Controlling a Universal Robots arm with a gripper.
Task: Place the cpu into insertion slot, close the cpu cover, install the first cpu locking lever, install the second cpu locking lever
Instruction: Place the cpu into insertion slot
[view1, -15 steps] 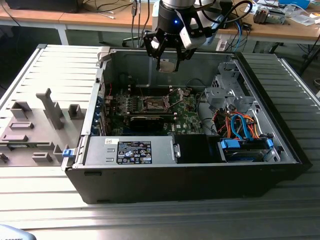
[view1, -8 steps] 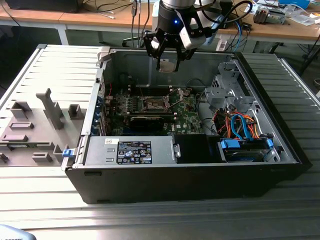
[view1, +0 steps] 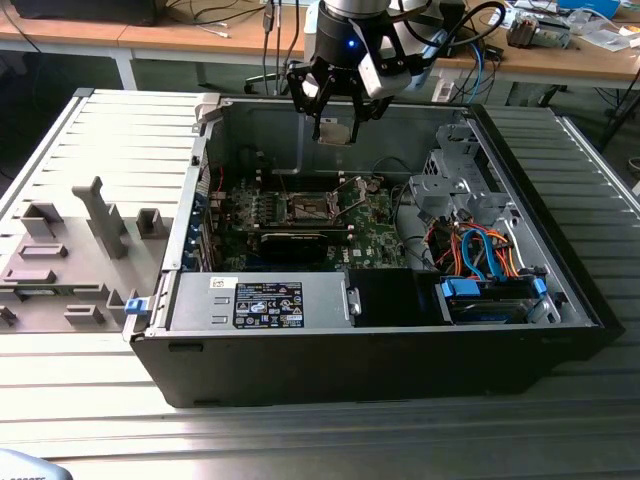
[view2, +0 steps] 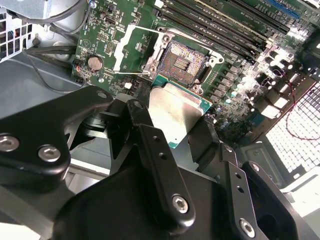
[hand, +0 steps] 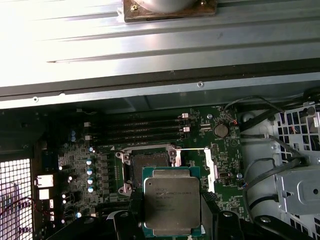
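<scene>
Hanging above the open computer case (view1: 400, 385) in the exterior view, the gripper (view1: 336, 127) is clamping the cpu (view1: 334, 134), well apart from the insertion slot (view1: 305, 207). In the second wrist view, black fingers (view2: 156, 150) are pinching the cpu (view2: 175, 112) by its edges while the insertion slot (view2: 184, 61) is lying bare, the cpu cover (view2: 127, 50) swung open beside it. In the first wrist view, the cpu (hand: 171, 205) is hovering silver side up near the uncovered insertion slot (hand: 149, 165), its cpu cover (hand: 210, 164) folded aside
</scene>
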